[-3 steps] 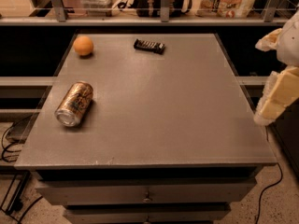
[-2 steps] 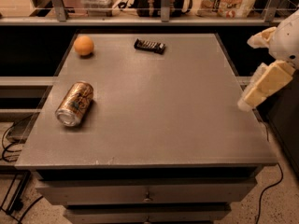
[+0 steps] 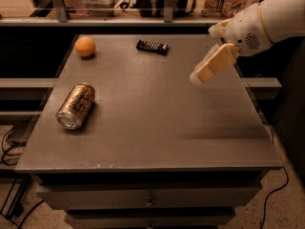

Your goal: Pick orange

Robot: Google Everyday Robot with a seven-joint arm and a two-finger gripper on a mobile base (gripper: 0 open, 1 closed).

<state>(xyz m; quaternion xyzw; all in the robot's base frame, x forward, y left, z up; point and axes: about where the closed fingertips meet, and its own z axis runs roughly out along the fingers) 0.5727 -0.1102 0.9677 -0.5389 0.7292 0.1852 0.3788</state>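
Observation:
The orange is a small round fruit at the far left corner of the grey table. My gripper is cream-coloured and hangs above the right half of the table, reaching in from the upper right on a white arm. It is far to the right of the orange, apart from it, and holds nothing that I can see.
A gold-brown drink can lies on its side at the table's left. A dark snack bar lies at the far middle. A shelf with clutter runs behind the table. Cables lie on the floor at both sides.
The arm has swung left, from the table's right edge to over its right half. The orange, can and bar have not moved.

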